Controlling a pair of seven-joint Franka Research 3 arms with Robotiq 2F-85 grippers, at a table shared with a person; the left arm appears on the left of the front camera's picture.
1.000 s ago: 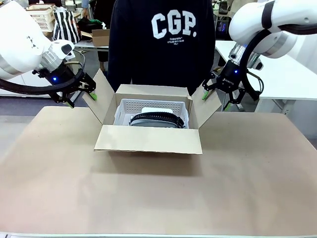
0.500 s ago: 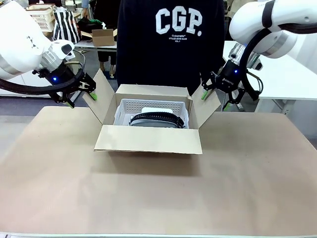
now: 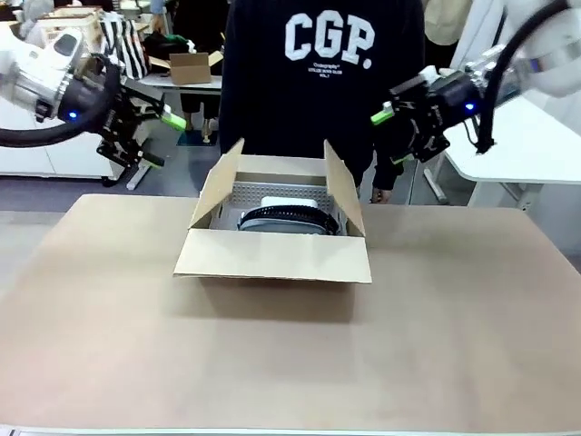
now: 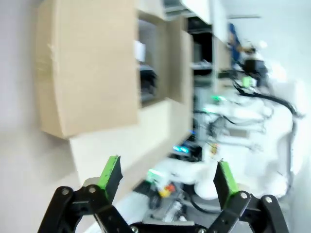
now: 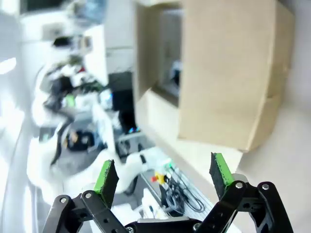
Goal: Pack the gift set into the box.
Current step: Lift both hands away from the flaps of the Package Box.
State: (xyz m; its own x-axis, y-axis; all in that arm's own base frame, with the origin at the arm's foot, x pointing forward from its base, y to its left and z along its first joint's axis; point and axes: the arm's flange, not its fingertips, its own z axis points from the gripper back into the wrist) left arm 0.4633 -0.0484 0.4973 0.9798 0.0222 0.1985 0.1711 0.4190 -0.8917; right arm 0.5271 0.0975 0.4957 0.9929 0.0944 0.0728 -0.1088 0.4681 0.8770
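Note:
The brown cardboard box (image 3: 272, 254) stands at the table's middle with its two side flaps upright and its front flap folded down. Inside it lies the gift set (image 3: 283, 214), of which a white part and a dark ribbed band show, within a white perforated tray. My left gripper (image 3: 154, 138) hangs open up and to the left of the box, apart from it. My right gripper (image 3: 390, 136) hangs open up and to the right, also apart. In the left wrist view the box (image 4: 92, 73) lies beyond the open fingers (image 4: 111, 174). In the right wrist view the box (image 5: 228, 73) is likewise ahead of open fingers (image 5: 106, 177).
A person in a dark sweatshirt (image 3: 318, 73) stands right behind the box at the far edge. The tan table top (image 3: 290, 354) spreads wide in front. A white table (image 3: 508, 136) stands at the right, shelves and a small cardboard box (image 3: 189, 67) far back left.
Both grippers have swung up and outward, away from the box's side flaps. The side flaps, splayed outward before, now stand upright.

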